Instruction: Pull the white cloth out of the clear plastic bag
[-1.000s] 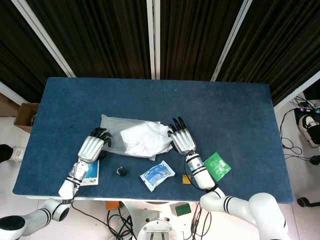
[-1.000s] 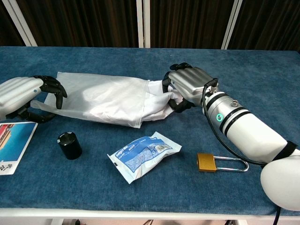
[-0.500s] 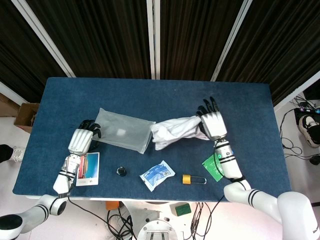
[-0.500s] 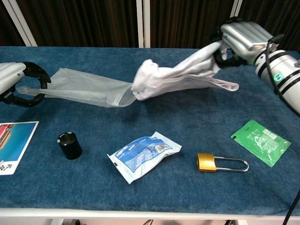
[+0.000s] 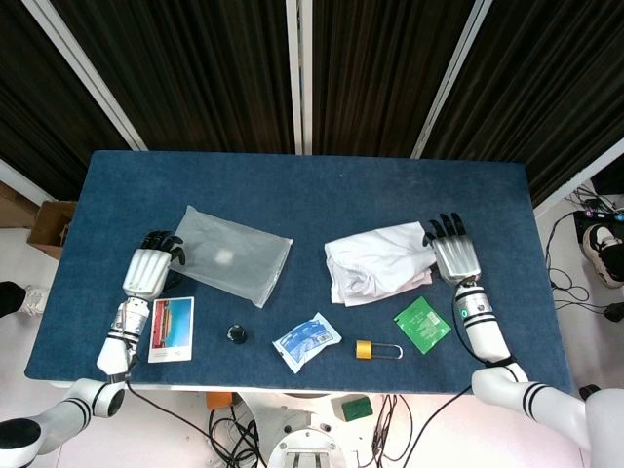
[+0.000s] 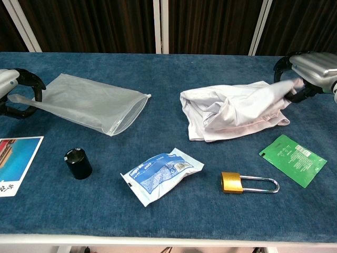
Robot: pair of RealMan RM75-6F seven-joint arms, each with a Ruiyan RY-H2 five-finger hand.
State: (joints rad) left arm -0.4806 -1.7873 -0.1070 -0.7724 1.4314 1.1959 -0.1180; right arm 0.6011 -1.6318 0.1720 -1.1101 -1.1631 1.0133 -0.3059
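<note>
The white cloth (image 5: 375,266) (image 6: 237,109) lies crumpled on the blue table, right of centre and fully outside the bag. My right hand (image 5: 451,258) (image 6: 308,71) is open beside its right end at the table's right side. The clear plastic bag (image 5: 232,253) (image 6: 89,103) lies flat and empty on the left, its mouth toward the centre. My left hand (image 5: 149,268) (image 6: 13,89) holds the bag's left end, fingers curled around it.
Along the front lie a photo card (image 5: 172,329) (image 6: 13,163), a small black cap (image 5: 235,334) (image 6: 78,163), a blue-and-white packet (image 5: 306,340) (image 6: 160,173), a brass padlock (image 5: 375,349) (image 6: 247,183) and a green packet (image 5: 423,324) (image 6: 294,159).
My right hand has carried the cloth rightward, clear of the bag, and lowered it onto the table. The emptied bag has settled flat; my left hand still holds its end.
</note>
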